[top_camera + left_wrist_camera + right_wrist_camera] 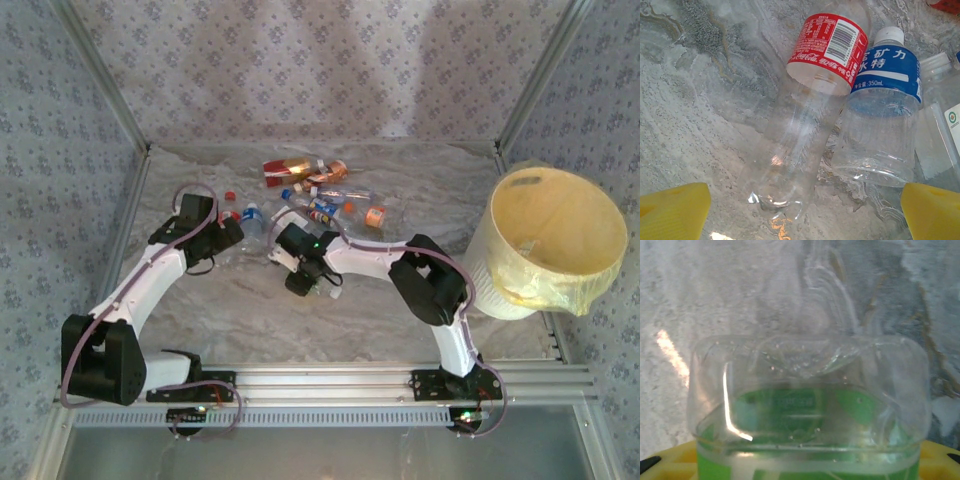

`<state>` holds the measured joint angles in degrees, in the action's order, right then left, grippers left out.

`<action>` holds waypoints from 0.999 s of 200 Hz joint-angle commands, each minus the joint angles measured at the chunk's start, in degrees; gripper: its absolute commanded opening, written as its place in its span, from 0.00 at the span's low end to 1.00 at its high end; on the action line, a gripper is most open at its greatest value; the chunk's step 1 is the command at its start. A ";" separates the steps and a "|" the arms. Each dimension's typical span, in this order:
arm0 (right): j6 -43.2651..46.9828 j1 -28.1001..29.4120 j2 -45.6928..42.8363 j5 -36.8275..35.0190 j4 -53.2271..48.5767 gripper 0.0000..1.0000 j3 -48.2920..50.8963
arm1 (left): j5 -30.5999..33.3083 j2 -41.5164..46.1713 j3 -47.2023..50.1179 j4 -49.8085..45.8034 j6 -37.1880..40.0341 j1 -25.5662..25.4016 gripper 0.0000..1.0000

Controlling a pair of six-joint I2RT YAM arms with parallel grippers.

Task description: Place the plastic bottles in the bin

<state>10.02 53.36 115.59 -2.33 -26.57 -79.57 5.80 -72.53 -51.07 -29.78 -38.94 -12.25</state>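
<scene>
In the top view, several plastic bottles point(318, 192) lie in a heap at the far middle of the table. My left gripper point(805, 212) hangs open well above the table, yellow fingertips point(672, 210) wide apart. In front of it lie a clear red-labelled bottle point(807, 100) and a blue-labelled bottle point(880, 115) side by side. My right gripper point(807, 467) is closing on a clear bottle with a green label point(810, 405). In the top view that gripper point(305, 280) sits at mid-table. The pale-yellow bin point(580, 205) stands at the right edge.
A third clear bottle point(940, 130) lies right of the blue-labelled one. The red cap point(230, 196) on the red-labelled bottle lies near the left gripper point(232, 236). Metal frame posts and patterned walls close in the table on three sides. Bare marbled table point(250, 320) lies in front of the arms.
</scene>
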 commanded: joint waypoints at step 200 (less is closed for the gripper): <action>-13.37 -22.68 -51.80 -0.85 1.97 0.47 7.71 | -3.52 -1.46 0.37 2.64 -1.26 0.22 0.98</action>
<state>-1.13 33.58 68.23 -4.95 -23.59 -70.67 2.98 -73.54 -51.07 -27.66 -39.62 -12.25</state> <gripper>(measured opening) 0.530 0.980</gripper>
